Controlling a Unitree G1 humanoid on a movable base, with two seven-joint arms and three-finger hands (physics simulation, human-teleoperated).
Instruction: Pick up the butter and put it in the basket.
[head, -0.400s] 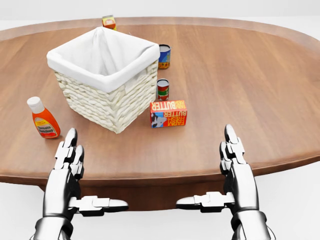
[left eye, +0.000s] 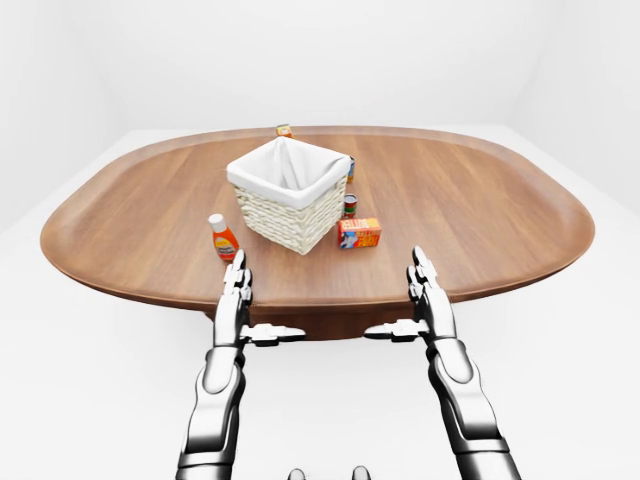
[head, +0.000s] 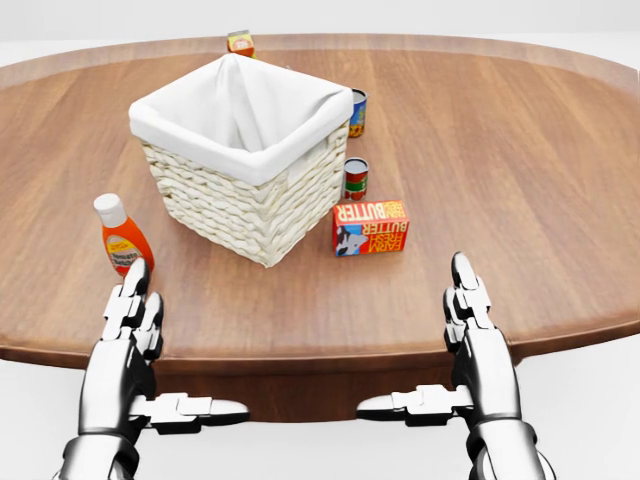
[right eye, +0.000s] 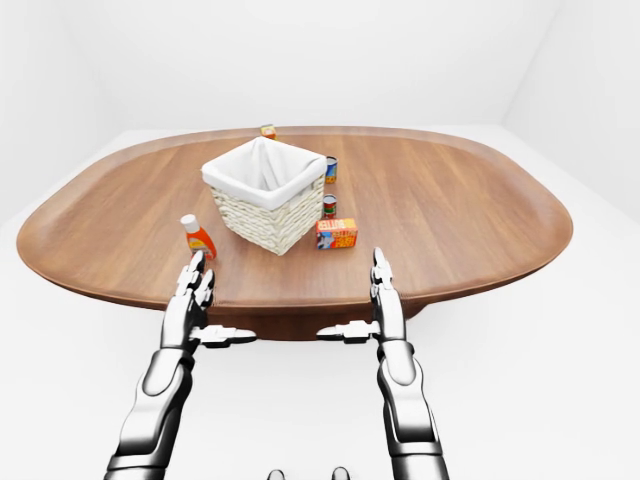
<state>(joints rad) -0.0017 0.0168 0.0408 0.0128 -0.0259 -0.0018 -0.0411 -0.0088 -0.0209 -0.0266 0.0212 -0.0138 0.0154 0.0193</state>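
Note:
The butter (head: 370, 227) is an orange-red box lying on the oval wooden table (head: 520, 170), just right of the basket (head: 245, 160). The basket is white wicker with a white cloth liner and looks empty. My left hand (head: 130, 330) is open, fingers straight, thumb pointing inward, over the table's near edge at lower left. My right hand (head: 468, 325) is open the same way at lower right, below and right of the butter, apart from it. Neither hand holds anything.
An orange sauce bottle (head: 124, 240) with a white cap stands left of the basket, just above my left hand. Two small cans (head: 356, 178) (head: 357, 112) stand behind the butter. A small carton (head: 240, 43) sits near the table's top edge.

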